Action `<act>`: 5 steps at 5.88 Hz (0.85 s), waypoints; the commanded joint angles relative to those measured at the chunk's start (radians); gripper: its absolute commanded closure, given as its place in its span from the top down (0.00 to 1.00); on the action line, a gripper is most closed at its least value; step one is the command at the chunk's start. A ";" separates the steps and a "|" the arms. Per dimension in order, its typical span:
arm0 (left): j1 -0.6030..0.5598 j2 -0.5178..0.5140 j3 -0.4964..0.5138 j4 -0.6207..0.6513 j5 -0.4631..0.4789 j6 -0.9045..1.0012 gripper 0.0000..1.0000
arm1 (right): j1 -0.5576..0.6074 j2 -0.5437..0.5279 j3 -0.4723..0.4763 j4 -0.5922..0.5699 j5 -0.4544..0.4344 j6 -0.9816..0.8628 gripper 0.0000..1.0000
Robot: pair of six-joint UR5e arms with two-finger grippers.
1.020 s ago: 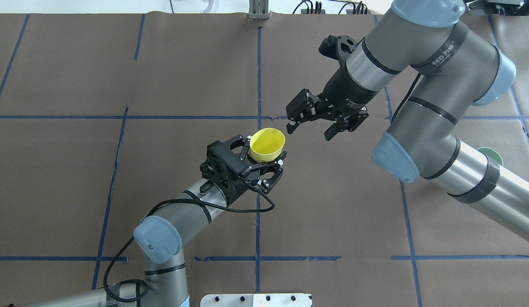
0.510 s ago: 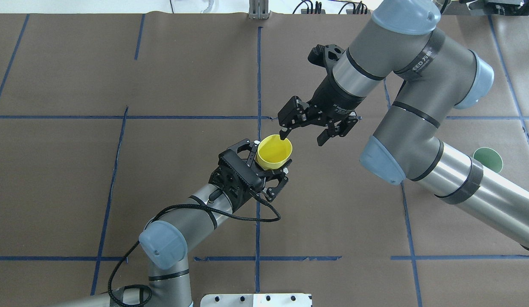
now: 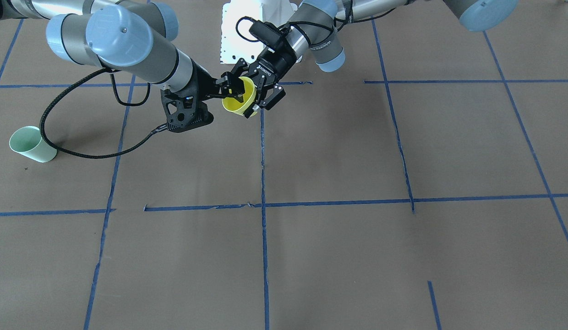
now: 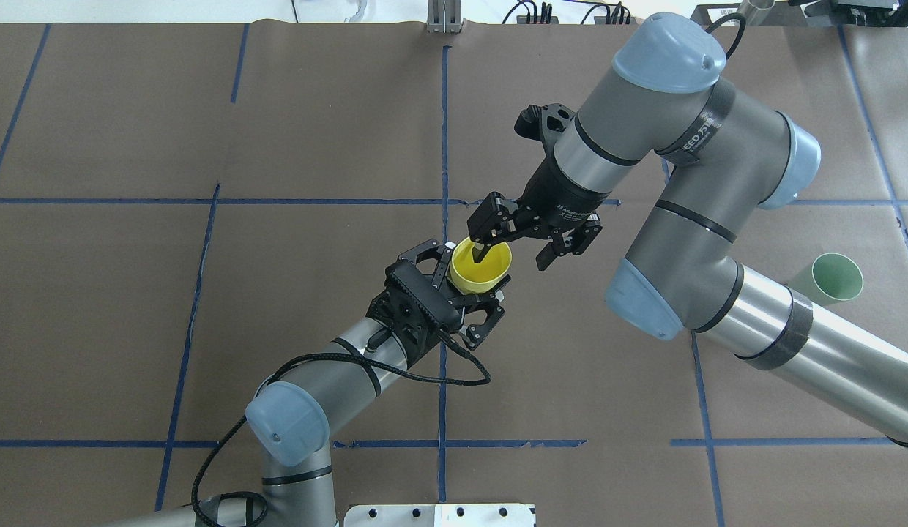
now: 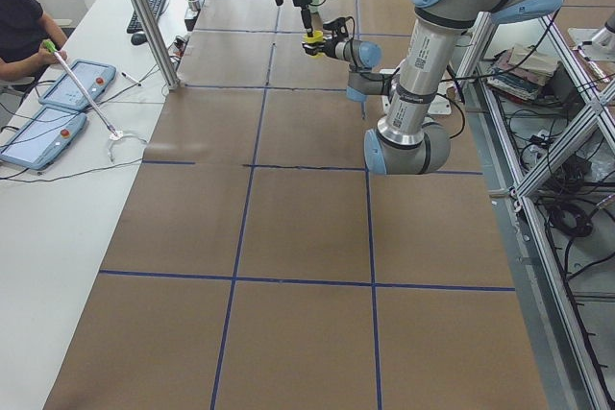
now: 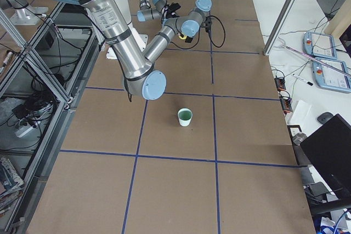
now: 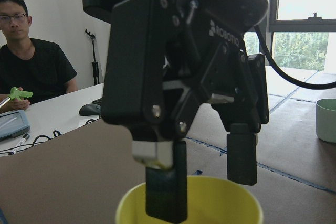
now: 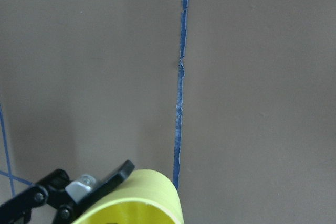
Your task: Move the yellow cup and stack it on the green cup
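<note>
**A:** Where is the yellow cup [image 4: 482, 265]?

**B:** It is in the air above the counter [image 4: 132, 307], near the middle and close to a long blue tape line [image 4: 444, 110]. Its mouth looks up and it leans a little.

**A:** What is holding it?

**B:** The left hand [image 4: 477, 282]. Its two fingers are pressed on the outside of the cup, one on each side and low on the body.

**A:** And the right hand [image 4: 510, 258]?

**B:** It reaches in from above with its fingers spread. One finger [image 7: 166, 192] is down inside the cup and the other is outside the rim, so the cup's wall is between them. In the left wrist view the outer finger stands apart from the rim. I cannot tell if the inner finger touches the wall.

**A:** Where is the green cup [image 6: 185, 117]?

**B:** It stands upright on the counter with its mouth up, on the robot's right side. It is well apart from the yellow cup and from both hands.
</note>
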 commanded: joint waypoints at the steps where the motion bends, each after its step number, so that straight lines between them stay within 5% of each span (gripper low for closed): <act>1: 0.000 0.001 0.000 0.000 0.000 0.000 0.43 | -0.003 -0.001 0.001 0.002 -0.003 -0.001 0.77; 3: 0.000 0.001 0.000 0.002 0.000 0.000 0.58 | -0.003 -0.003 0.006 0.002 -0.028 -0.003 0.08; 5: -0.001 -0.001 0.000 0.005 0.000 0.006 0.79 | -0.001 -0.003 0.009 0.002 -0.028 0.000 0.00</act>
